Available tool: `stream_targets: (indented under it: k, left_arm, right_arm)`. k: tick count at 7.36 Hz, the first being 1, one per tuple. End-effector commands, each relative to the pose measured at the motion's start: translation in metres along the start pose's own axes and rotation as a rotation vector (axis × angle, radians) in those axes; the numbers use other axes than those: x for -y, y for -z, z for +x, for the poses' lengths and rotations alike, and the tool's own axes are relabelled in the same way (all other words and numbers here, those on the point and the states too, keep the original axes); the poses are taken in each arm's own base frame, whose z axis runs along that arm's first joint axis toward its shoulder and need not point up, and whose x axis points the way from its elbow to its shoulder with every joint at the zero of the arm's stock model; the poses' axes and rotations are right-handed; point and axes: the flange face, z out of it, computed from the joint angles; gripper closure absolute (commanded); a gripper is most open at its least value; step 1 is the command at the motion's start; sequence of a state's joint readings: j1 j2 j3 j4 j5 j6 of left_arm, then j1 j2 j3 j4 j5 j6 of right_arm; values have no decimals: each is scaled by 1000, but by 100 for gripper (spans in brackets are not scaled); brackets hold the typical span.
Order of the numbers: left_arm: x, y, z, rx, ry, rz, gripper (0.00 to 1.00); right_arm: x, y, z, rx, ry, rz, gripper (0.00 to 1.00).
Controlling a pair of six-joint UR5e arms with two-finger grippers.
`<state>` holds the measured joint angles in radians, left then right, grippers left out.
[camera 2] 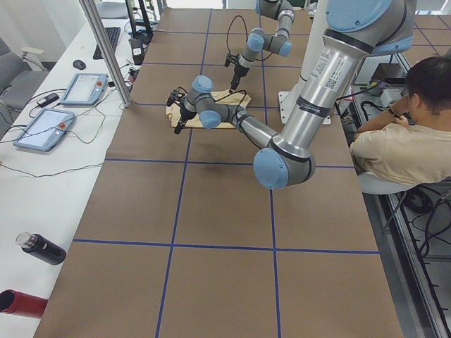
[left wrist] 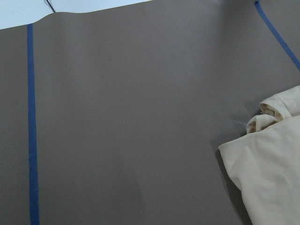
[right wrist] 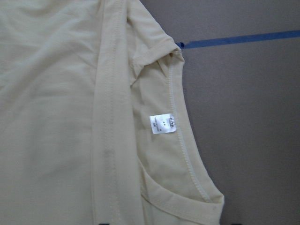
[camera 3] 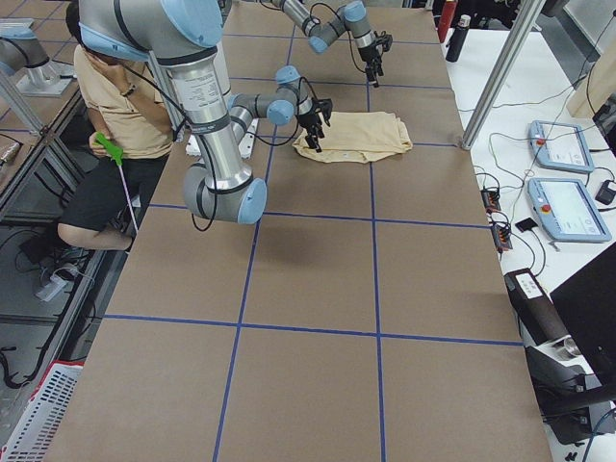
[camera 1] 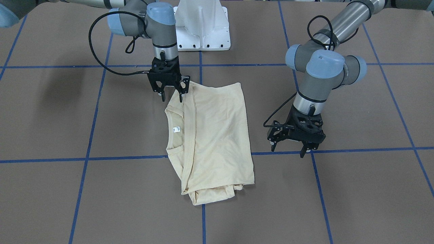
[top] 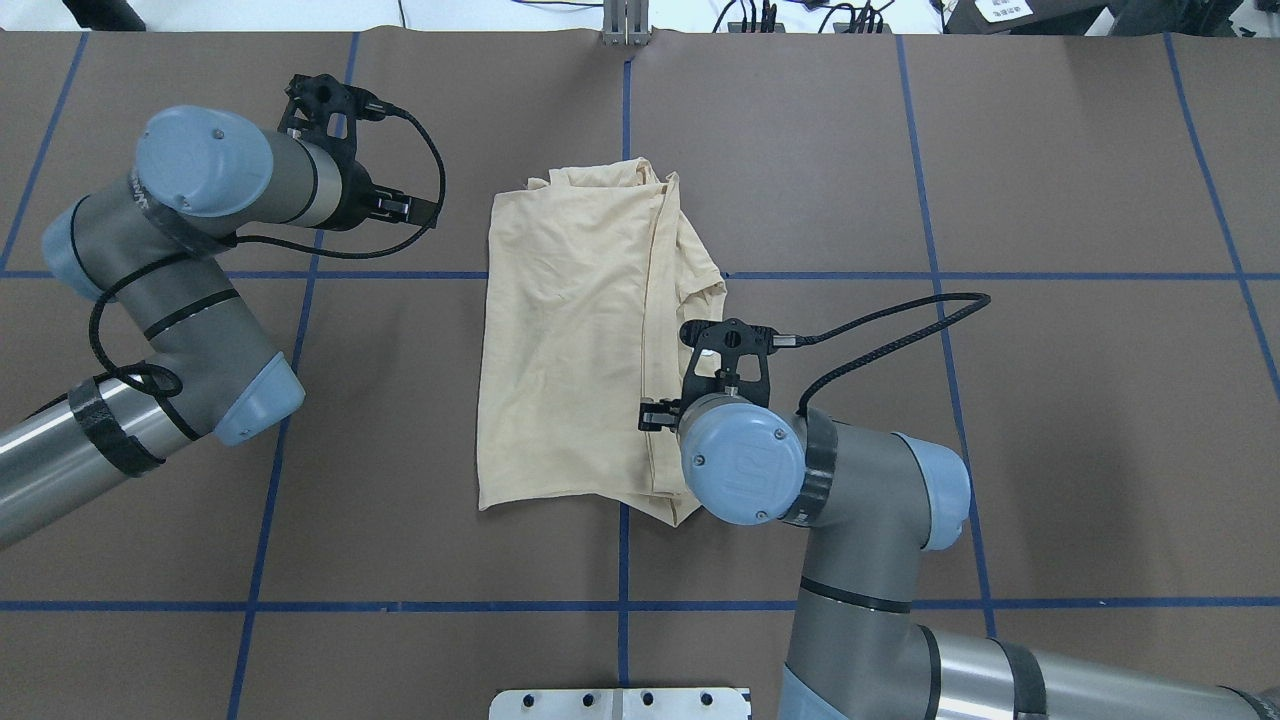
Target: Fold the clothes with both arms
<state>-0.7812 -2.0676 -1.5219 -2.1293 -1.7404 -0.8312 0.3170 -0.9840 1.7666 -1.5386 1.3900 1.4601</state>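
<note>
The cream-yellow T-shirt (camera 1: 212, 135) lies folded lengthwise in the middle of the brown table, also in the overhead view (top: 570, 340). Its neck opening and white label (camera 1: 176, 129) face the right arm's side. The label shows in the right wrist view (right wrist: 163, 123). The chest print is hidden. My right gripper (camera 1: 171, 98) is open and empty, pointing down over the shirt's corner nearest the base. My left gripper (camera 1: 287, 150) is open and empty, low over bare table beside the shirt's other long edge. The left wrist view shows only a shirt corner (left wrist: 269, 178).
The white pedestal base (camera 1: 202, 28) stands behind the shirt. Blue tape lines (camera 1: 125, 157) grid the table. A seated person (camera 2: 398, 144) is at the robot's side. Teach pendants (camera 2: 44, 128) and bottles (camera 2: 39, 248) lie on a side bench.
</note>
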Motion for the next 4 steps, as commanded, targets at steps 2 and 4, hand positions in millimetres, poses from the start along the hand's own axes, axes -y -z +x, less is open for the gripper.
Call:
stream_targets:
  k: [2, 4]
  left_arm:
    - [0, 1, 0, -2, -2, 0, 0]
    - [-2, 0, 0, -1, -1, -2, 0]
  right_arm:
    - [22, -23, -52, -145, -4, -44, 0]
    - [26, -46, -69, -211, 1, -73, 0]
